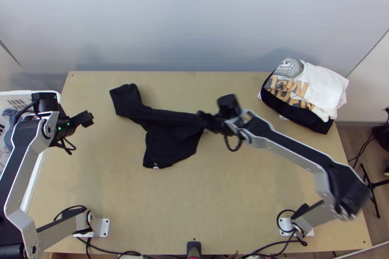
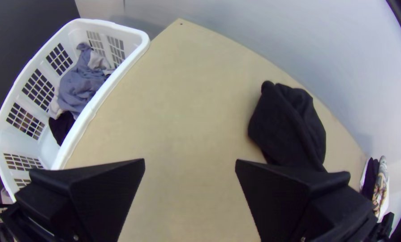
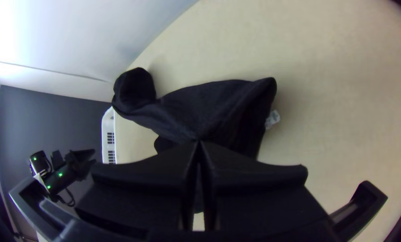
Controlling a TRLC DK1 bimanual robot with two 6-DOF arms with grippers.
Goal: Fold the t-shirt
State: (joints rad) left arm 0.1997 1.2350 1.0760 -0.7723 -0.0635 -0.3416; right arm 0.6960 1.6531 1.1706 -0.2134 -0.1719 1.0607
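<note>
T-shirt (blk) (image 1: pixel 172 145): bunched on tbl (image 1: pixel 233 210), approx. mid, toward far edge; one part runs out to far L, lower part hangs over toward near edge. Wht tag (image 3: pixel 273 118) pokes out at its edge, R wrist view. R gripper (image 1: pixel 201 119): fingers pressed tog. on a pinch of T-shirt fabric, at its R end; which part of garment, can't tell. L gripper (image 1: pixel 88 118): over L side of tbl, well apart from shirt; fingers spread wide w/ nothing btwn them, per L wrist view. Wht basket (image 2: pixel 90 107) at L side of tbl, w/ blue-grey cloth (image 2: pixel 81 83) + other garments inside. Stack of folded clothes (image 1: pixel 328 89) at far R corner, wht w/ print on top, blk below.
</note>
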